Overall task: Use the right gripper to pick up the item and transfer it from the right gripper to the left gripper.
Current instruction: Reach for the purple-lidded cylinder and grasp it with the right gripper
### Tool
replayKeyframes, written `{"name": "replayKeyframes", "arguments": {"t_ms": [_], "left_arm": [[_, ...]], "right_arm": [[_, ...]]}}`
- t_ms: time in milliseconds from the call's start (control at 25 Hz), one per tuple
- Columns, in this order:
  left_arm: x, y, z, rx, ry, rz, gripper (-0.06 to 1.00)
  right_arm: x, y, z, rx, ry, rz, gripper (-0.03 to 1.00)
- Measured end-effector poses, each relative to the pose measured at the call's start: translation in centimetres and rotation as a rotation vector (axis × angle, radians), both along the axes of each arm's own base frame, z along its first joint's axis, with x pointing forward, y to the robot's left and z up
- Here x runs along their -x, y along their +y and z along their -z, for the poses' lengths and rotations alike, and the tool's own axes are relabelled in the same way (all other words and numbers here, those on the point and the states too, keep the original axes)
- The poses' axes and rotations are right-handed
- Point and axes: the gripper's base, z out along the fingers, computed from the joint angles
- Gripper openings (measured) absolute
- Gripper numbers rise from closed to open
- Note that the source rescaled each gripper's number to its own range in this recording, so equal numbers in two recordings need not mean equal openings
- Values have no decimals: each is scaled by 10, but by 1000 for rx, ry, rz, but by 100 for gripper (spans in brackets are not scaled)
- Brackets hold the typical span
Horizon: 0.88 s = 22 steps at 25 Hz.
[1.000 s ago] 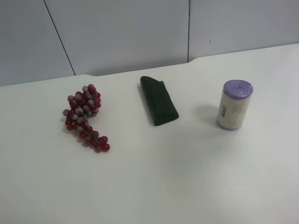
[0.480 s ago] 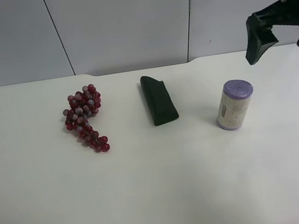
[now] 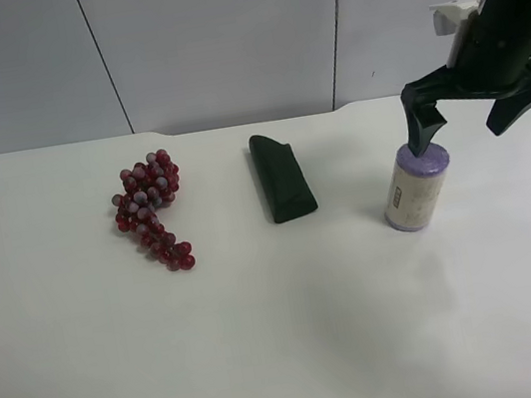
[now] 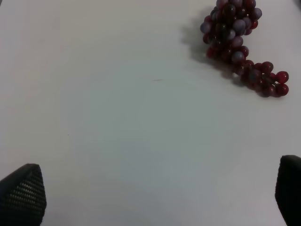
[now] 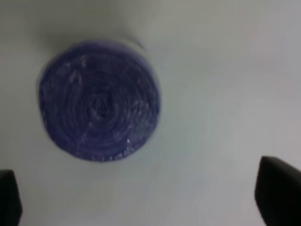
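Note:
The item [image 3: 415, 187], a small roll with a purple top and a cream printed label, stands upright at the right of the white table [image 3: 287, 337]. My right gripper [image 3: 466, 125] hangs just above it, open. One finger is over the roll's top and the other is off to the side. In the right wrist view the purple end [image 5: 99, 101] lies off-centre between the spread fingertips [image 5: 280, 193], with the gripper [image 5: 143, 197] open and empty. My left gripper [image 4: 155, 193] is open and empty over bare table, and is out of the exterior high view.
A red grape bunch [image 3: 151, 212] lies at the left of the table and also shows in the left wrist view [image 4: 240, 44]. A dark green pouch [image 3: 283, 191] lies in the middle, left of the roll. A grey panelled wall stands behind the table.
The right arm came into view from the upper right and dropped down and to the left, to just above the roll's top. The roll, pouch and grapes have not moved.

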Motion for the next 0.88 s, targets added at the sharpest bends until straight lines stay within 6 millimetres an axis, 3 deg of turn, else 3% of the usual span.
{"name": "replayKeyframes", "arguments": {"t_ms": [360,680,800,880], "left_arm": [[0,0,0,0,0,0,99],[0,0,0,0,0,0,99],[0,0,0,0,0,0,99],[0,0,0,0,0,0,99]], "right_arm": [[-18,6,44,-24,67,16,100],[-25,8,66,-35,105,21,100],[-27,8,73,-34,108,23,89],[-27,8,75,-34,112,23,72]]}}
